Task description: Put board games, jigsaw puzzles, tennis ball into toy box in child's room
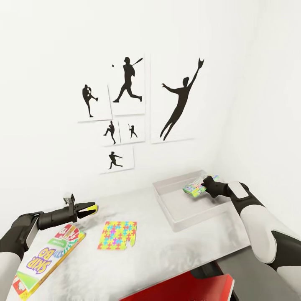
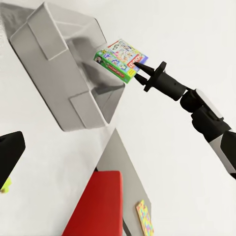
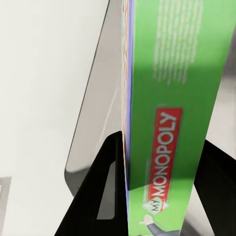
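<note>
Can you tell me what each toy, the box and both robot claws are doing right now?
Left claw: open and empty near tennis ball, above table.
Right claw: shut on Monopoly game, held over toy box.
Toy box: open, looks empty.
Jigsaw puzzle: flat on table.
Skip-Bo game: flat on table.

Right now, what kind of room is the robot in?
Probably a child's room: baseball posters on the wall, a jigsaw puzzle and a Skip-Bo game on the white table, beside a toy box.
</note>
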{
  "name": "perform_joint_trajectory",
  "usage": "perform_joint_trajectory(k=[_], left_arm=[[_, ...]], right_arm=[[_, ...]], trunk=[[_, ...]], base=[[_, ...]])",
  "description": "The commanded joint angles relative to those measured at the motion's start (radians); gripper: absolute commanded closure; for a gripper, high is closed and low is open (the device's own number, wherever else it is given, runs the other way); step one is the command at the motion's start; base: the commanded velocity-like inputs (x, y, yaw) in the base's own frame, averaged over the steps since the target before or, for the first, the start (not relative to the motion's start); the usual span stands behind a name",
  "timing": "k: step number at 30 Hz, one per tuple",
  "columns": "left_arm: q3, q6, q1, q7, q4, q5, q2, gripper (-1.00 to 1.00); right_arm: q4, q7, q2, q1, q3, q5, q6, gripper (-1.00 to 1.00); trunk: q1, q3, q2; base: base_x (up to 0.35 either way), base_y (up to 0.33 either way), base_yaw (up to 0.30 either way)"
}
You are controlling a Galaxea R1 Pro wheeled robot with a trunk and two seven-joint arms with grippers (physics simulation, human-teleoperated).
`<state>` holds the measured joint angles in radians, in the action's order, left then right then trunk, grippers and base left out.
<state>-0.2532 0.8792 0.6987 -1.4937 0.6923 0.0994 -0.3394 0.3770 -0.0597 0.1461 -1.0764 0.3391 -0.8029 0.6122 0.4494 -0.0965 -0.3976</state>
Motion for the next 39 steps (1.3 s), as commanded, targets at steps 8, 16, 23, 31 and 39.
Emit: perform_joint_trajectory(k=[8, 16, 23, 31, 39], left_arm=[[0.000, 0.011, 0.001, -0.003, 0.000, 0.000, -0.001, -1.00], [-0.001, 0.011, 0.001, -0.003, 0.001, 0.000, -0.001, -1.00], [0.000, 0.011, 0.001, -0.003, 0.000, 0.000, 0.000, -1.00], [-0.001, 0.011, 0.001, -0.003, 0.000, 0.000, 0.000, -1.00], [-0.001, 0.011, 0.001, -0.003, 0.000, -0.001, -0.002, -1.00]], right_arm=[[0.005, -0.006, 0.000, -0.002, 0.006, -0.007, 0.004, 1.00], [0.009, -0.006, 0.011, -0.005, 0.006, -0.007, 0.004, 1.00], [0.011, -0.006, 0.028, -0.012, 0.006, -0.007, 0.004, 1.00], [0.011, -0.006, 0.027, -0.014, 0.006, -0.007, 0.002, 1.00], [0.011, -0.006, 0.025, -0.018, 0.006, -0.008, -0.012, 1.00]], trunk=[[0.001, -0.015, -0.002], [0.001, -0.029, -0.002], [0.001, -0.040, -0.002], [0.001, -0.053, -0.002], [0.001, -0.066, -0.002]], base=[[0.000, 0.000, 0.000], [0.000, 0.000, 0.000], [0.000, 0.000, 0.000], [0.000, 0.000, 0.000], [0.000, 0.000, 0.000]])
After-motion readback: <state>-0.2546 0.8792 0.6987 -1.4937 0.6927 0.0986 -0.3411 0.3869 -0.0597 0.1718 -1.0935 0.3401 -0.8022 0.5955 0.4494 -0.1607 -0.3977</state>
